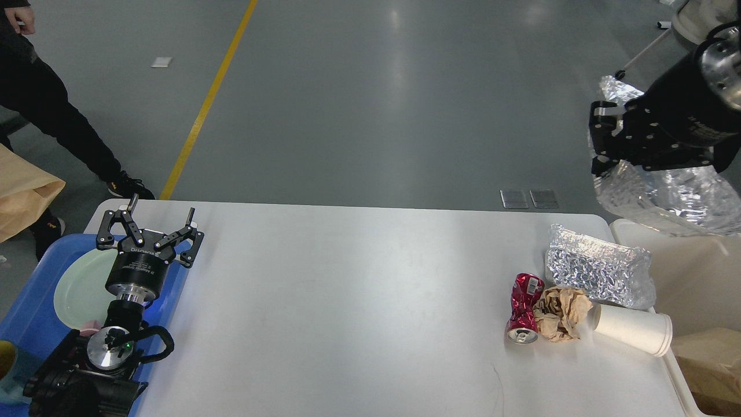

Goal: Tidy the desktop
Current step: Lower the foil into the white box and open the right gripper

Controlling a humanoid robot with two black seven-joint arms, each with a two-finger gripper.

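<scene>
The white desktop [347, 301] fills the middle of the head view. At its right end lie a crushed red can [524, 310], a crumpled brown paper ball [558, 314], a white paper cup [634, 330] on its side and a silver foil bag [599, 272]. My left gripper [161, 213] is open and empty over the desktop's left edge, beside the blue tray. My right gripper [601, 139] is raised at the upper right, shut on a second crinkled silver foil bag [666, 197] that hangs above the cream bin.
A blue tray [35, 324] at the left holds a pale green plate [81, 284]. A cream bin [689, 278] at the right holds brown paper [712, 353]. A person [40, 104] stands at the far left by a brown paper bag [23, 197].
</scene>
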